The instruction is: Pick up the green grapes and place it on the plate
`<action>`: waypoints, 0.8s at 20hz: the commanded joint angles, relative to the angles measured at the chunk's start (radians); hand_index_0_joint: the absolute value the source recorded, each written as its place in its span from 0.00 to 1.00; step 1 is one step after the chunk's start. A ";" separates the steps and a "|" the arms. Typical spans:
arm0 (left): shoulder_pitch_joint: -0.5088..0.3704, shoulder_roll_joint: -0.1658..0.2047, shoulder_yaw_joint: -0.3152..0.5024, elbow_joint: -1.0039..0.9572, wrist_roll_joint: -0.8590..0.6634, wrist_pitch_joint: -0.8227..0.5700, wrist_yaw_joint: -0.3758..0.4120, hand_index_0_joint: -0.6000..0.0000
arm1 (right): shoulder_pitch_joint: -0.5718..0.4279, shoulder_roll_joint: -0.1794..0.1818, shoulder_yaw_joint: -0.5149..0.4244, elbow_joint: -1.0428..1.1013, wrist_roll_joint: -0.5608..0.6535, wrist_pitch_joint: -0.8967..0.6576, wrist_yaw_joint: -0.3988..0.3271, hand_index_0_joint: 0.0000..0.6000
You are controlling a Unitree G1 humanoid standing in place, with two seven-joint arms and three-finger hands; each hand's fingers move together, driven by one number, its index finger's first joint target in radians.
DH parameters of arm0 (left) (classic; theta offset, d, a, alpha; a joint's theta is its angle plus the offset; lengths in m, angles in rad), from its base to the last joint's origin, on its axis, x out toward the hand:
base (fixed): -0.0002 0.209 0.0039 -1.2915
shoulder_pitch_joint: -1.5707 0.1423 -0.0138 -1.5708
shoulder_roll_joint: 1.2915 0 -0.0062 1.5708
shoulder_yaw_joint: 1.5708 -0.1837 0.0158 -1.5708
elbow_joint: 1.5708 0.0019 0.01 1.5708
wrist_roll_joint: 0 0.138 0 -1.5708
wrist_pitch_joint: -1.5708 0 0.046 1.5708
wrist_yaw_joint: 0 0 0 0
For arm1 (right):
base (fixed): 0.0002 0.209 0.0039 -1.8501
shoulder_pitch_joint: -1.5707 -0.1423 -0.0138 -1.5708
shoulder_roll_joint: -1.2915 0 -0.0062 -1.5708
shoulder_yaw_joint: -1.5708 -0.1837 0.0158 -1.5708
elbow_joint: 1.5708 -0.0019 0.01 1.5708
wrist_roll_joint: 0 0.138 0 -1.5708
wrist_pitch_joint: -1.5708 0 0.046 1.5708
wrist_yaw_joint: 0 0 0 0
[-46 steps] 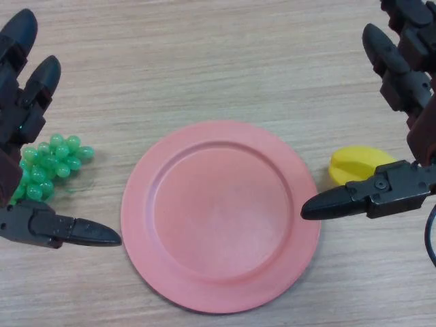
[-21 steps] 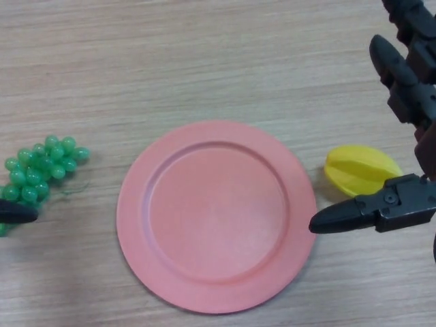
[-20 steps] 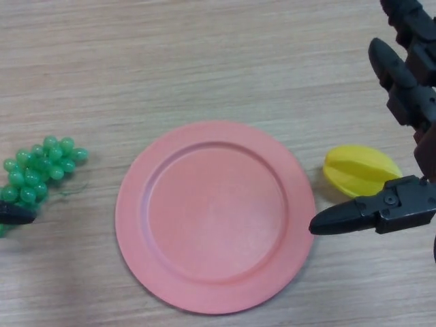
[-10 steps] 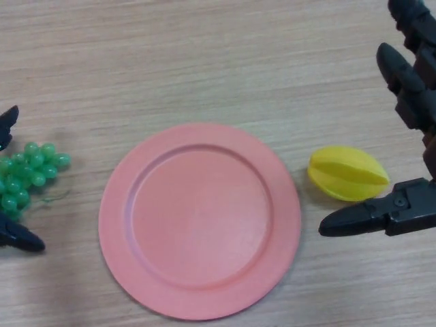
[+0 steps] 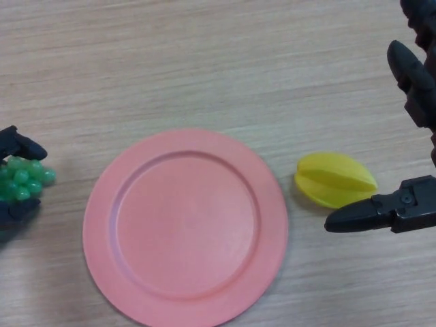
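The green grapes lie on the wooden table at the far left edge of the head view. My left hand is curled round them, with a finger over the top of the bunch and the thumb under it; most of the hand is out of view. The empty pink plate sits to the right of the grapes, in the lower middle. My right hand is open at the right edge, its thumb pointing left toward the plate and holding nothing.
A yellow starfruit lies on the table between the plate's right rim and my right hand's thumb. The wooden table stretches bare beyond the plate.
My left hand came back in from the left edge and closed its finger and thumb on the grapes. Plate, starfruit and grapes have shifted left in the view. The right hand stayed open.
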 commanded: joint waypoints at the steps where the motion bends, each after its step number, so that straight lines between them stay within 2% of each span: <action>1: -0.023 0.085 0.127 -0.081 -0.002 0.000 0.092 0.00 | -0.029 -0.008 -0.036 -0.054 -0.017 -0.139 0.003 0.00; 4: -0.006 0.090 0.174 -0.203 -0.075 0.053 0.045 0.00 | -0.029 -0.004 -0.031 -0.054 -0.022 -0.137 0.006 0.00; 5: 0.002 0.074 0.209 -0.317 -0.160 0.117 -0.016 0.00 | -0.032 -0.004 -0.031 -0.054 -0.018 -0.134 0.004 0.00; 6: 0.006 0.081 0.219 -0.356 -0.158 0.136 -0.026 0.00 | -0.033 -0.004 -0.031 -0.054 -0.017 -0.135 0.002 0.00; 8: 0.019 0.075 0.254 -0.502 -0.208 0.215 -0.096 0.00 | -0.034 -0.004 -0.028 -0.054 -0.017 -0.138 0.000 0.00; 9: 0.033 0.062 0.273 -0.614 -0.253 0.283 -0.168 0.00 | -0.035 -0.004 -0.027 -0.054 -0.015 -0.135 -0.002 0.00; 12: 0.054 0.029 0.288 -0.800 -0.308 0.386 -0.270 0.00 | -0.033 -0.010 -0.028 -0.054 -0.004 -0.136 -0.009 0.00; 14: 0.071 -0.001 0.294 -0.954 -0.366 0.494 -0.370 0.00 | -0.040 -0.023 -0.031 -0.054 0.015 -0.130 -0.024 0.00; 15: 0.071 -0.016 0.295 -1.067 -0.417 0.619 -0.429 0.00 | -0.039 -0.029 -0.032 -0.054 0.023 -0.138 -0.031 0.00; 16: 0.071 -0.023 0.294 -1.108 -0.439 0.652 -0.447 0.00 | -0.037 -0.031 -0.032 -0.054 0.026 -0.141 -0.034 0.00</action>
